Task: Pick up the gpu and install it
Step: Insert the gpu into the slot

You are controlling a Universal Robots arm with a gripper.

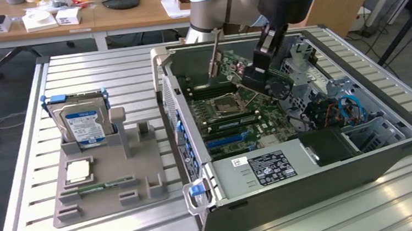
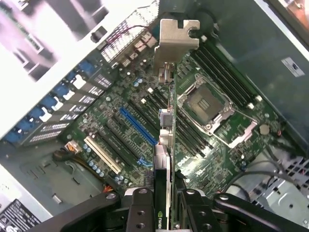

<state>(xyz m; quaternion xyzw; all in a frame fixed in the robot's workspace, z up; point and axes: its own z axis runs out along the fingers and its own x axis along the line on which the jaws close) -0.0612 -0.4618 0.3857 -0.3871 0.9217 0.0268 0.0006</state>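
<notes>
The gpu (image 1: 215, 59) hangs edge-on inside the open computer case (image 1: 386, 156), its silver metal bracket pointing away from the gripper. My gripper (image 1: 260, 81) is shut on the card's rear end and holds it above the green motherboard (image 1: 225, 122), clear of the board. In the wrist view the gpu (image 2: 177, 34) runs from the gripper (image 2: 166, 198) outward, with black fingers (image 2: 140, 205) on either side of it. It hovers between the blue expansion slot (image 2: 137, 128) and the processor socket (image 2: 207, 104), turned at an angle to the slots.
A grey parts holder (image 1: 107, 173) at the exterior view's left carries a silver hard drive (image 1: 85, 122) and a small green RAM stick (image 1: 97, 186). The power supply (image 1: 269, 165) and drive cage (image 1: 373, 132) fill the case's near end. Cables (image 1: 349, 107) lie beside the board.
</notes>
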